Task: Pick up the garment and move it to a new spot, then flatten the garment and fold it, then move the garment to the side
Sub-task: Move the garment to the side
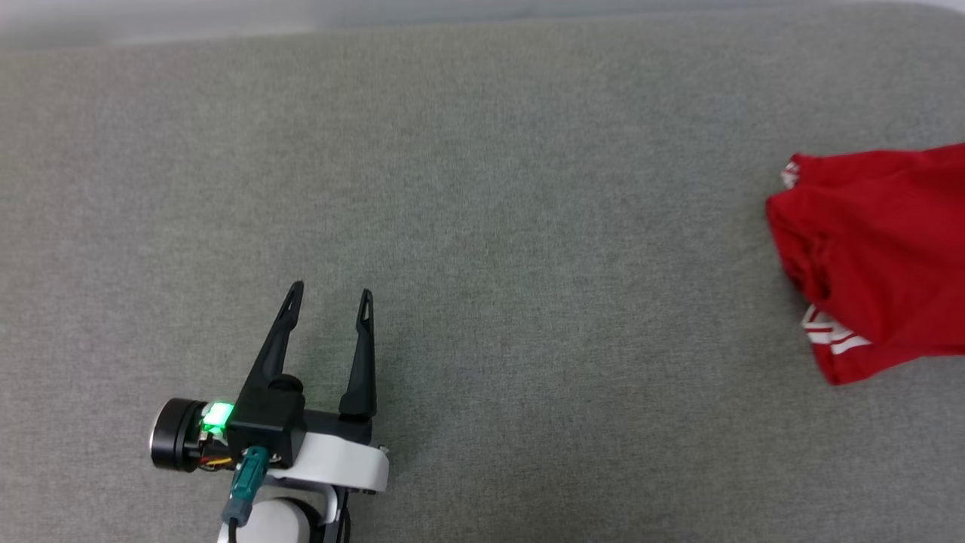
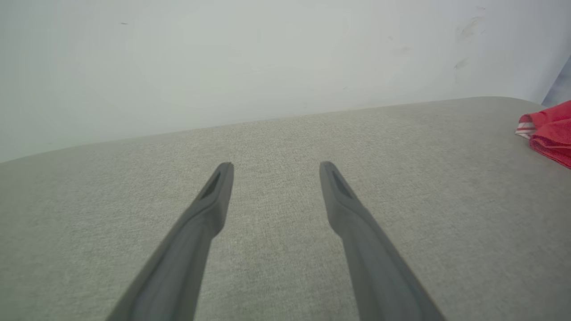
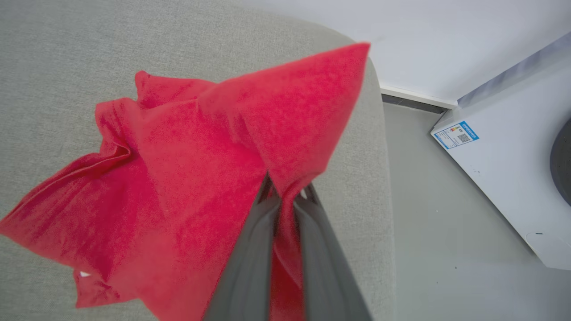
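The right claw (image 3: 287, 189) is clamped on a fold of the garment (image 3: 187, 178), its two dark fingers pressed together with red cloth pinched between them. In the right wrist view the garment is a bunched mass of plain red fabric, creased into ridges and rising to a point just above the pinch. In the head view the garment (image 1: 882, 256) lies crumpled on the grey fabric surface (image 1: 482, 188), with red-and-white striped trim showing at two of its edges. Beyond the garment, across a strip of floor (image 3: 428, 214), a white cabinet (image 3: 504, 147) carries a blue-and-white sticker (image 3: 456, 134) with a small square code; its print is too small to read. The left claw (image 1: 331, 290) stands well apart from the garment, fingers spread wide and holding nothing, over bare grey cloth.
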{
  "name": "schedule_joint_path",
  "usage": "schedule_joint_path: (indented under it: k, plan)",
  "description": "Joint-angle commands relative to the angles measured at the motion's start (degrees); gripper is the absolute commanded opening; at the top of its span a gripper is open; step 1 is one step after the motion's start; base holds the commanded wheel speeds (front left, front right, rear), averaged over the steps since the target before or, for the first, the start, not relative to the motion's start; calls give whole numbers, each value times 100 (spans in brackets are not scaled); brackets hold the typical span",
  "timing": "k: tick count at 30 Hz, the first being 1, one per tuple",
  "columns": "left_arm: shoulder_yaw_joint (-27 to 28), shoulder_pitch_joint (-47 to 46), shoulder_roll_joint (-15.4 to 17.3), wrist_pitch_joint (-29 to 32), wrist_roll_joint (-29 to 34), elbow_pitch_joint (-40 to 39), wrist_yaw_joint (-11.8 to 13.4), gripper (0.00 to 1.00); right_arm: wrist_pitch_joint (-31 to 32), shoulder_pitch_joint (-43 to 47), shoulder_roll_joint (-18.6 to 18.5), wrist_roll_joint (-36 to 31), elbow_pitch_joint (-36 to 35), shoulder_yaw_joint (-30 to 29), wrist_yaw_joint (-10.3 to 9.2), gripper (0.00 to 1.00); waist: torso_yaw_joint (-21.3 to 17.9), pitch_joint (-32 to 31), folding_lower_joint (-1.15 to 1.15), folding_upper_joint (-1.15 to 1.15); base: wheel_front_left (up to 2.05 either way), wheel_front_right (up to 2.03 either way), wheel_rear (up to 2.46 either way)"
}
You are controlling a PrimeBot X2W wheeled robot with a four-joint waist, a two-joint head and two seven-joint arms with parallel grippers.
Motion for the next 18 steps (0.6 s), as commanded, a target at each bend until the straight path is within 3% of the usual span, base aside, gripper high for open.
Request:
schedule_joint_path:
  k: [1, 8, 15, 16, 17, 18]
  plan:
    - [-27, -133, 12, -12, 43, -53, -23, 100, -27, -213, -142, -92, 168, -104, -9, 0, 66, 362, -1, 0, 0, 0, 0]
    - [-139, -429, 29, -12, 85, -140, -68, 100, -41, -615, -490, -375, 936, -446, -10, 0, 208, 709, -1, 0, 0, 0, 0]
    - [-203, -578, 43, -12, 95, -198, -44, 100, -192, -875, -447, -877, 1551, -764, -10, 0, 299, 844, -1, 0, 0, 0, 0]
    - [-212, -583, 43, -12, 92, -188, -37, 100, -259, -894, -395, -958, 1619, -804, -10, 12, 306, 828, -1, 0, 0, 0, 0]
    - [-224, -569, 42, -12, 95, -175, -27, 100, -279, -893, -320, -996, 1704, -835, -9, 69, 311, 800, -1, 0, 0, 0, 0]
    - [-235, -545, 43, -12, 95, -153, -13, 100, -314, -900, -243, -1045, 1774, -863, -9, 100, 314, 761, -1, 0, 0, 0, 0]
